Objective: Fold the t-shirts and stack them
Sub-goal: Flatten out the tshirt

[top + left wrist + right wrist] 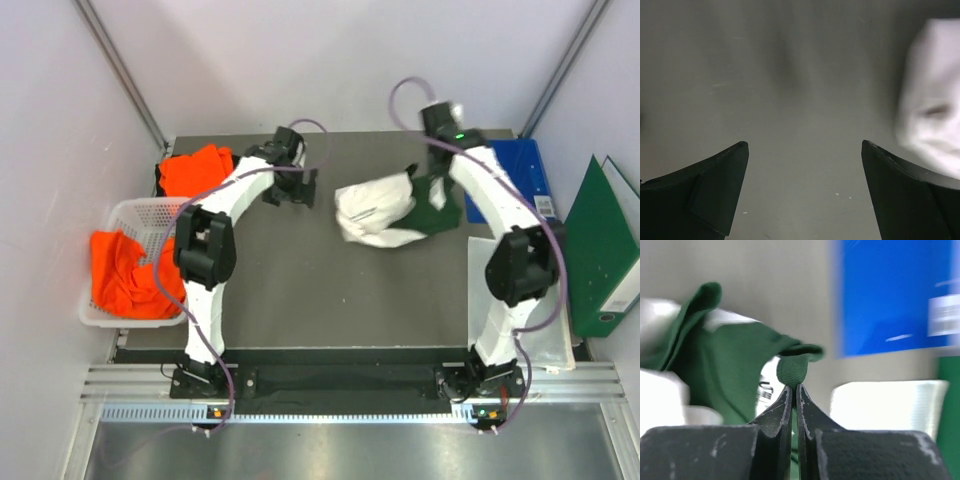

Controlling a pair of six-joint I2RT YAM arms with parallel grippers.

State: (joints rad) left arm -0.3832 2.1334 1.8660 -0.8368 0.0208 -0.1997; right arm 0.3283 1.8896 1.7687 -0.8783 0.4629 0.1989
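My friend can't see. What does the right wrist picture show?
The right gripper is shut on a dark green fold of the shirt, pinched between its black fingertips. Behind it are the grey table and a blurred blue board.

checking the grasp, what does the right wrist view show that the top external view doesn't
Only right wrist: the right gripper close up, shut on a rolled dark green edge of the white and green t-shirt.

Only top external: an orange t-shirt in the white basket, a second orange t-shirt beyond it and the left gripper.

Both: the white and green t-shirt, bunched up, the blue board to its right and the green folder.
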